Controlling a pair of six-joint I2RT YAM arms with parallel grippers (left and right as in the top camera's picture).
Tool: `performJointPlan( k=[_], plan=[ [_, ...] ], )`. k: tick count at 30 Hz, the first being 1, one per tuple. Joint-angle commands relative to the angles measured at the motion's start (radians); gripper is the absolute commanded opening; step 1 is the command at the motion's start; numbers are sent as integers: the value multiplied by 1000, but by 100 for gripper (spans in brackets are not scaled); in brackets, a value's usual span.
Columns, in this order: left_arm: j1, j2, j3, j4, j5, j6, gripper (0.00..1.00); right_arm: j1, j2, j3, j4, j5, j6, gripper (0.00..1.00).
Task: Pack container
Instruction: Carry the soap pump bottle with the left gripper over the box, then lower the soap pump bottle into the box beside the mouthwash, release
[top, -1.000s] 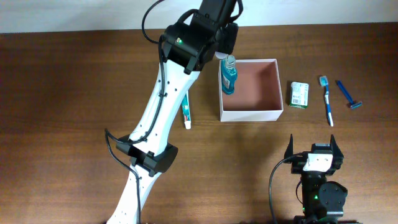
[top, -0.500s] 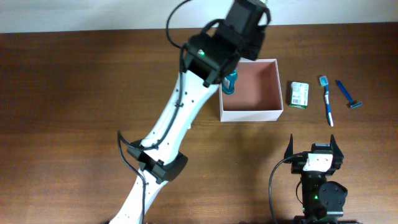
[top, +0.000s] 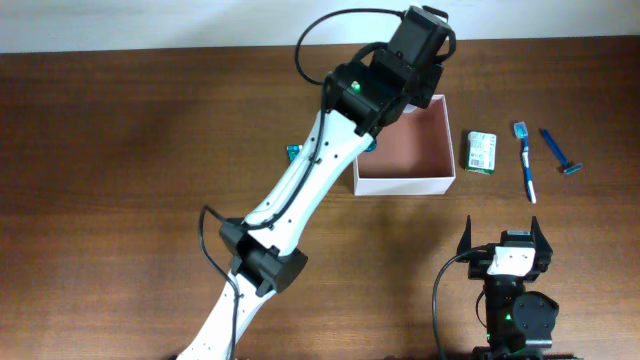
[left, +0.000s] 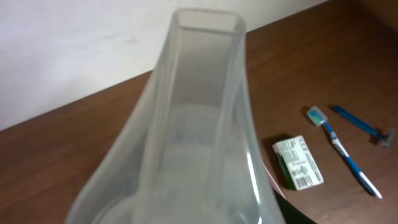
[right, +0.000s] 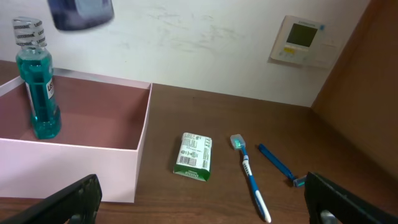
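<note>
The container (top: 420, 150) is set on the table (top: 120, 150), right of centre and toward the far edge, with its open top upward. A teal mouthwash bottle (right: 37, 81) is stood upright inside it, tucked into the far left corner. This is presumably done so that the rest of the reddish-brown floor is left free for the other toiletries.

The left gripper (right: 81, 12) is seen only as a dark blur just above and beside the bottle's cap in the right wrist view, and from overhead it is covered by its own arm. The left wrist view is filled by a pale translucent shape, so it cannot be told whether the jaws are spread or closed. No contact with the bottle can be made out.

The right gripper (top: 504, 238) is parked near the front edge of the table, jaws spread wide with nothing between them, well clear of the left arm's work.

Beside the container's right wall, a green-white packet (top: 482, 152), a toothbrush (top: 526, 165) and a razor (top: 560, 153) are laid in a row on the table, not yet packed. The task is judged to be at an early stage, with one item in.
</note>
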Motion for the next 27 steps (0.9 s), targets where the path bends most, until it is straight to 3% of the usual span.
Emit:
performJointPlan(
  k=[1,27],
  plan=[
    [5,23,-24,35,-11,5,37,5,-8,-5,-7,19,4,99],
    [27,145,-79,68,-12,5,37,5,-8,-5,-7,19,4,99]
  ],
)
